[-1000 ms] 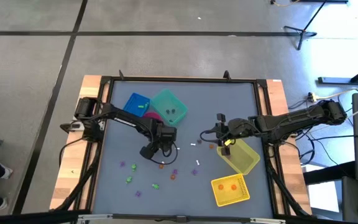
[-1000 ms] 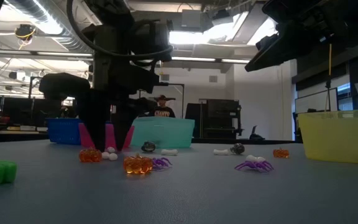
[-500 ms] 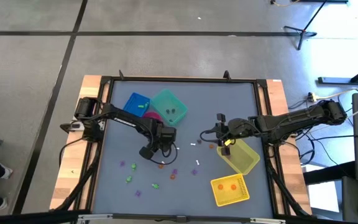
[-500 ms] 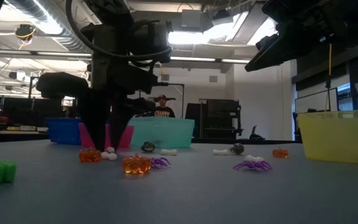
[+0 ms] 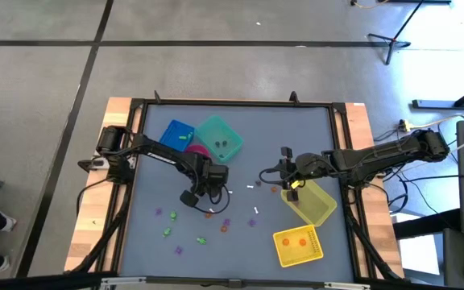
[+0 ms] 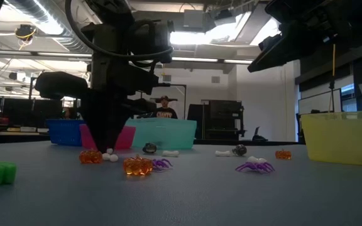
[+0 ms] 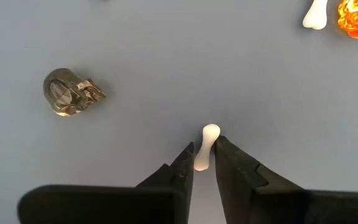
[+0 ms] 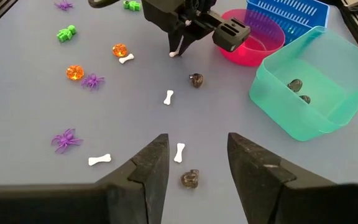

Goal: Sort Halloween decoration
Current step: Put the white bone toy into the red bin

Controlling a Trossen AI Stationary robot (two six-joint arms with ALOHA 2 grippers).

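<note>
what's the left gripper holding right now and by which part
The left gripper pinches a small white bone around its lower half, on the table.

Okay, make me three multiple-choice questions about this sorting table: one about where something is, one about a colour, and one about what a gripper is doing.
1. Where do the two dark skulls lie?
A. In the teal bin
B. In the pink bin
C. In the blue bin

2. What colour is the piece between the left gripper's fingers?
A. Orange
B. White
C. Purple

3. How is the right gripper?
A. Shut on a spider
B. Shut on a pumpkin
C. Open, holding nothing

Answers: 1 A, the right wrist view shows them on the teal bin's floor. 2 B, a white bone sits between them. 3 C, its fingers stand apart above the table.
</note>
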